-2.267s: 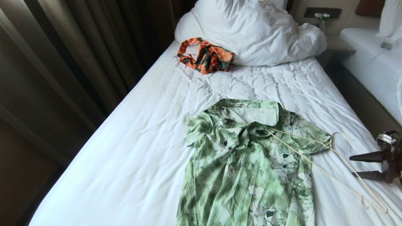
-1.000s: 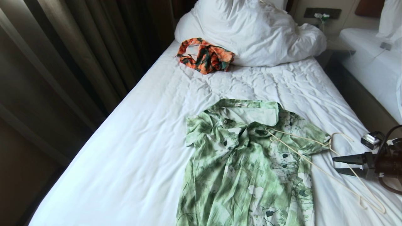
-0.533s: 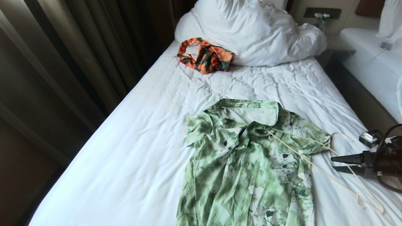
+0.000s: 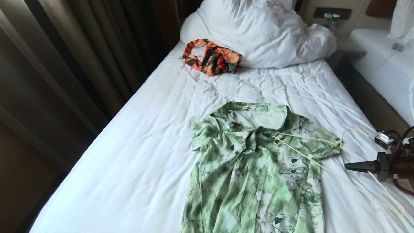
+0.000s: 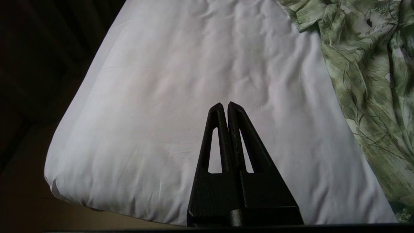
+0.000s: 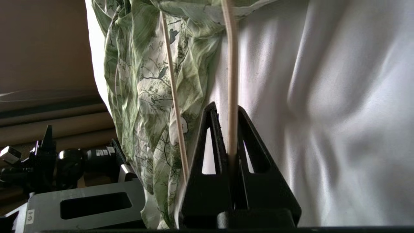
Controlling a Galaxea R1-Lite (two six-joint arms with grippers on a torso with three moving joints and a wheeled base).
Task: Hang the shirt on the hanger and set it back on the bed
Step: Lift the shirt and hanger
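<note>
The green floral shirt [image 4: 255, 168] lies flat, collar toward the pillows, on the bed [image 4: 145, 155]. The cream wire hanger [image 4: 336, 175] rests across the shirt's right shoulder and sleeve and runs out onto the sheet. My right gripper [image 4: 346, 166] comes in from the right, shut on one bar of the hanger. In the right wrist view that bar [image 6: 232, 81] is pinched between the fingers of the right gripper [image 6: 228, 108], the other bar [image 6: 173, 94] passes beside them, and the shirt [image 6: 142, 81] lies beyond. My left gripper [image 5: 225, 105] is shut and empty over bare sheet [image 5: 194, 64], left of the shirt [image 5: 365, 64].
An orange-and-green floral garment [image 4: 211, 56] lies against the big white pillow [image 4: 258, 32]. Dark curtains [image 4: 64, 64] run along the bed's left side. A second white bed [image 4: 385, 71] stands to the right across a narrow gap. Robot hardware [image 6: 48, 161] shows beside the mattress.
My right gripper came in from the right edge with open fingers around the hanger's bar, then shut on it. The hanger's hook end has shifted slightly right and lifted.
</note>
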